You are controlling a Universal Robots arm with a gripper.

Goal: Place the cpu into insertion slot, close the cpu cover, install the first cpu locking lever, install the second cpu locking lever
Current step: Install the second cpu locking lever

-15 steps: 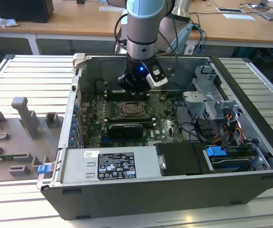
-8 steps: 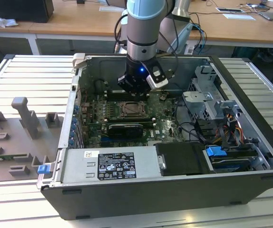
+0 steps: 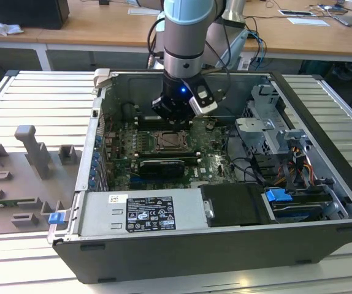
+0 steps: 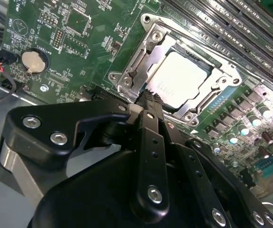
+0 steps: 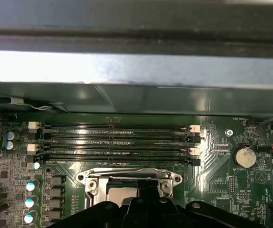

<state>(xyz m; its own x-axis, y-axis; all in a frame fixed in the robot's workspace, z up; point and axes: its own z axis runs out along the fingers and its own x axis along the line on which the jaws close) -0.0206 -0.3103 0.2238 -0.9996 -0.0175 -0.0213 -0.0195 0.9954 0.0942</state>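
— Where is the gripper (image 4: 148,102) right now?

— Low over the green motherboard (image 4: 93,42), its black fingertips touching or just above the edge of the insertion slot (image 4: 184,78). The fingers are clenched, with nothing between them.

— And the cpu (image 4: 181,78)?

— Seated flat in the slot, pale silvery top showing through the cpu cover (image 4: 141,57), which lies down around it (the faint print on the chip is too blurred to read).

— Anything cut off?

— In the first wrist view the gripper body covers the slot's near half; the memory slots (image 5: 117,140) and the coin cell battery (image 5: 245,156) show beyond it. In the exterior view the arm (image 3: 185,37) stands over the open computer case (image 3: 323,122), hiding the board's far edge. The power supply (image 3: 139,211) label is unreadable.
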